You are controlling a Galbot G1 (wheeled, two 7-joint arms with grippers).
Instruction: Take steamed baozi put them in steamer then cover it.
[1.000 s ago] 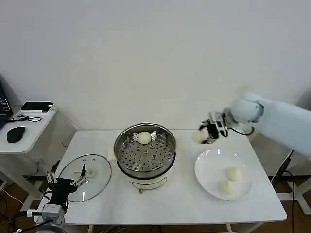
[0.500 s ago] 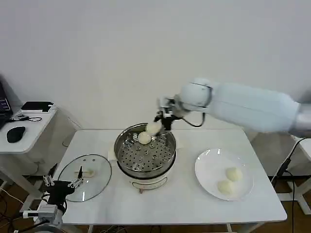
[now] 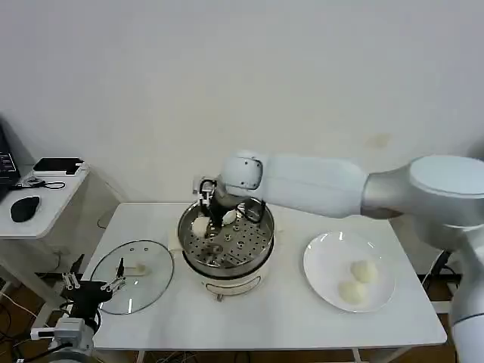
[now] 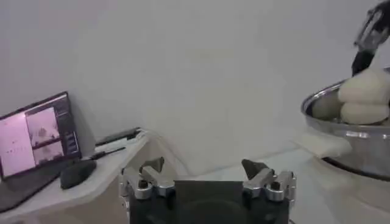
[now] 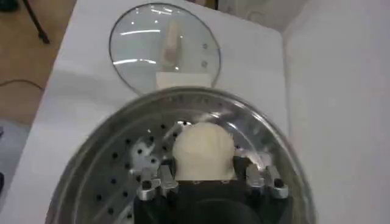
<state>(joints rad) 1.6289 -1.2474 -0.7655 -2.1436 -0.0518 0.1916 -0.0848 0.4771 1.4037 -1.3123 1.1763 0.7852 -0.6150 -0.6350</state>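
Note:
The steel steamer stands mid-table on its white base. My right gripper reaches into its left side, shut on a pale baozi. In the right wrist view that baozi sits between the fingers of the right gripper, just above the perforated floor of the steamer. A second baozi lies at the steamer's back. Two more baozi lie on the white plate. The glass cover lies flat, left of the steamer. My left gripper is open and empty by the table's front left corner.
A side table with a mouse and devices stands to the left, and a laptop sits on it. My right arm spans the air above the table's back right. Bare tabletop lies in front of the steamer.
My right arm swung from beside the plate leftward across the steamer with the baozi and lowered it into the left side. My left gripper stayed almost still.

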